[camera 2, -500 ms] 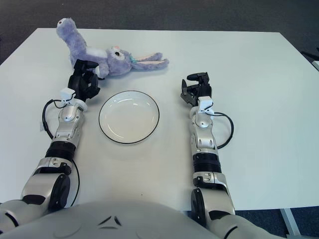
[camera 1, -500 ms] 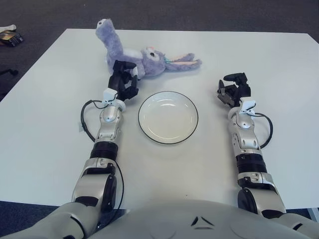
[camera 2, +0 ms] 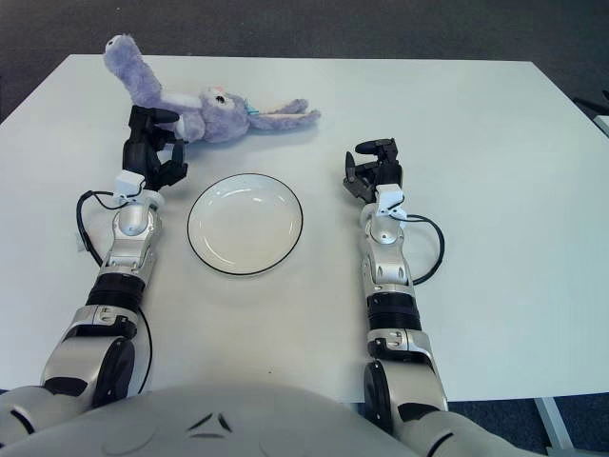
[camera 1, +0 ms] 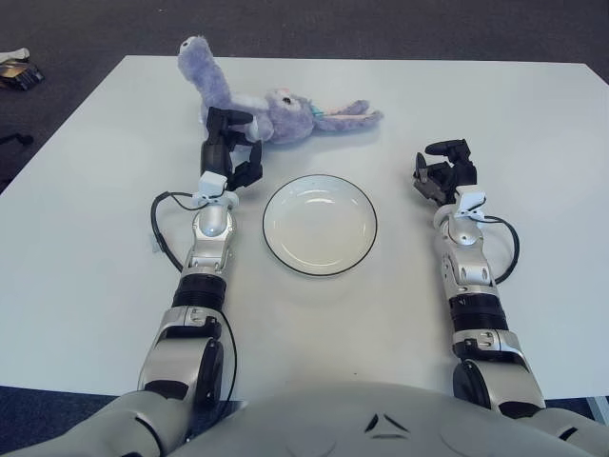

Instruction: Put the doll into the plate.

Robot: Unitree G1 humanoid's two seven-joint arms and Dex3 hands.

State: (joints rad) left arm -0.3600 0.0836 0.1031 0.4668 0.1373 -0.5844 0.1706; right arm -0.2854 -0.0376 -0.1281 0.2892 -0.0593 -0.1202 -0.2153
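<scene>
The doll [camera 1: 276,107], a purple plush rabbit, lies on its side at the far left of the white counter [camera 1: 533,124], one limb raised toward the far edge and its ears trailing to the right. The plate [camera 1: 320,225] sits empty at centre, nearer than the doll and apart from it.

The step in hand appears to be the approach to the grasp. The left hand [camera 1: 228,152] stands just in front of the doll's body, between doll and plate, on the plate's left. For a sound pickup the fingers should close round the thick torso rather than the raised limb or the ears (soft plush gives under pressure, so a deep wrap is advisable). A grip on an extremity would likely let the body swing and hang over the plate rim on release.

The left hand's fingers are partly spread and hold nothing; whether they touch the plush cannot be told. The right hand [camera 1: 444,173] shows to the right of the plate, idle, fingers loosely curled and holding nothing.
</scene>
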